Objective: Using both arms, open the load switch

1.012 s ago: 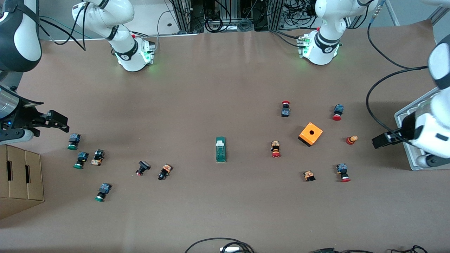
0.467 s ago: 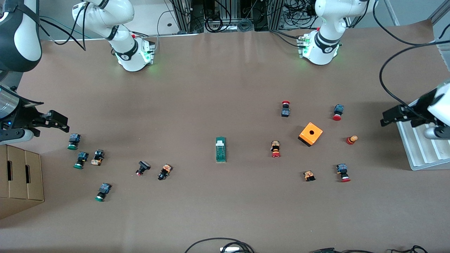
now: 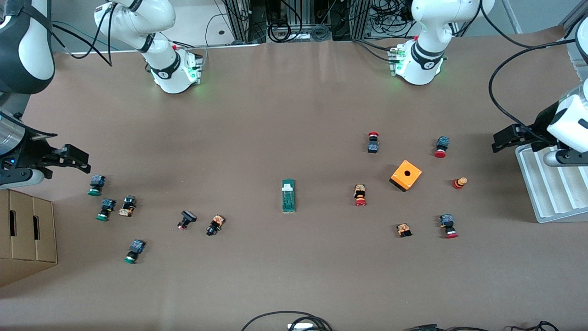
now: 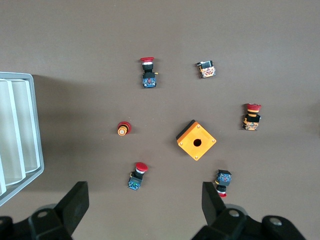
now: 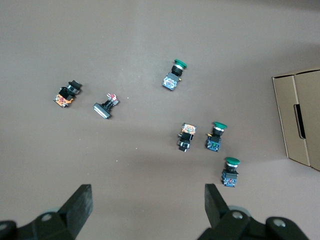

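- Since a second ago you have seen only the left gripper (image 3: 498, 140) move: it has swung up from beside the small red-and-yellow piece (image 3: 459, 183) to a spot over the table edge of the grey ridged tray (image 3: 551, 202); nothing on the table has shifted.
- You will find the load switch (image 3: 288, 196) lying flat in the middle of the table, its white end piece at its 12 o'clock end, with no gripper touching it.
- From the switch, at 3 o'clock, you have a red-capped button (image 3: 360, 195), and past it the orange cube (image 3: 406, 175) with its round hole facing up.
- Around the cube you can count more red-capped buttons: 1 at 10 o'clock (image 3: 373, 142), 1 at 1 o'clock (image 3: 441, 147), 1 at 5 o'clock (image 3: 448, 225).
- At 9 o'clock from the switch sit 2 small dark parts (image 3: 215, 225), then 3 green-capped buttons (image 3: 96, 185) toward the right arm's end.
- Your left gripper's jaws stand wide with nothing between them; in the left wrist view the cube (image 4: 196, 140) lies ahead of its right finger's tip.
- Your right gripper (image 3: 76, 158) waits over the table just above the green buttons, near the cardboard box (image 3: 27, 234); jaws wide, holding nothing.
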Controlling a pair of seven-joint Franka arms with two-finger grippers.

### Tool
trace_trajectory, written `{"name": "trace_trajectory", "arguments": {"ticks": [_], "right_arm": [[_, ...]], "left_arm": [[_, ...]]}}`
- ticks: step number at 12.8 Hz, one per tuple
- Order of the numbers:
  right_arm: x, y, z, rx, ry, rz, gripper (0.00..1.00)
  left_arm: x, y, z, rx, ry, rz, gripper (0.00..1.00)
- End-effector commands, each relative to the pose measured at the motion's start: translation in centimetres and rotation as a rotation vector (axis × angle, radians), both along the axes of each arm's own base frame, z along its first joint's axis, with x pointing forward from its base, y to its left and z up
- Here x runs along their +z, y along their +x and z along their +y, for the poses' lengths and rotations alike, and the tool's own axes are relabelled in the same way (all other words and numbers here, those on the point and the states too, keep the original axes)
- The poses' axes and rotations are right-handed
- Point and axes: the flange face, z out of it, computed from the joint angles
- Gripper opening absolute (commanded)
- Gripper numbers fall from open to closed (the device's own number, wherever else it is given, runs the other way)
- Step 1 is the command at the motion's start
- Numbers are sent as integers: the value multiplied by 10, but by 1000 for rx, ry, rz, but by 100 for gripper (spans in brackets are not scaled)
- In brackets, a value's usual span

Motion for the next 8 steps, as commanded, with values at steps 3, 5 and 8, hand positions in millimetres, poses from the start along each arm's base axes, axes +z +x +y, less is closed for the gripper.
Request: {"name": "trace_trajectory", "arguments": {"ticks": [3,5,8], "right_arm": [[5,5,1,-3,-17,-15,100],[5,5,1,-3,-17,-15,100],[5,5,1,-3,-19,-14,100]], "left_arm": [[16,1,6,20,15,-32,100],[17,2,7,27,13,-38,100],[31,7,9,27,21,-72,100]]}}
